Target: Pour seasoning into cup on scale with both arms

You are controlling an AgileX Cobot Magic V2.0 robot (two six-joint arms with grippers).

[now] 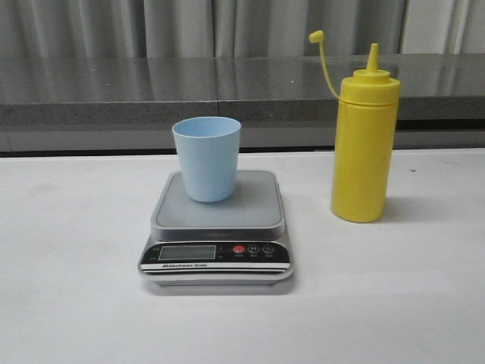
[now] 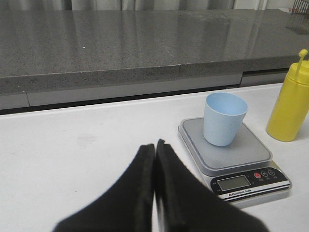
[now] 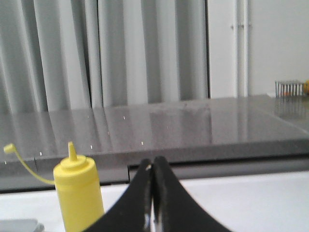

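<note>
Grey curtains [image 1: 182, 26] are hanging at the back of the room, and below them a dark speckled counter [image 1: 151, 91] is running along the far edge of the white table [image 1: 68, 250] we are facing.

On that table the yellow bottle [image 1: 364, 148] is standing upright, to the right of the scale [image 1: 217, 227] and apart from it. Its cone nozzle is pointing straight up, uncovered, and its small cap is dangling on a thin tether that is curving up and off to the bottle's left. We are seeing nothing of what is inside, since the plastic is opaque.

The pale blue cup [image 1: 207, 158] is sitting upright on the scale's grey platform, towards the back of it, mouth open upwards. The scale is lying flat near the middle of the table with its black panel turned towards us; one red button and two dark ones are sitting beside the display, whose reading is too faint for us to make out.

Neither arm is showing in the front view. In the left wrist view our left gripper [image 2: 155, 145] is hovering over bare table, well apart from the scale, its jaws pressed together on nothing. In the right wrist view our right gripper [image 3: 152, 164] is likewise clenched and empty, with the bottle off to one side of it.
</note>
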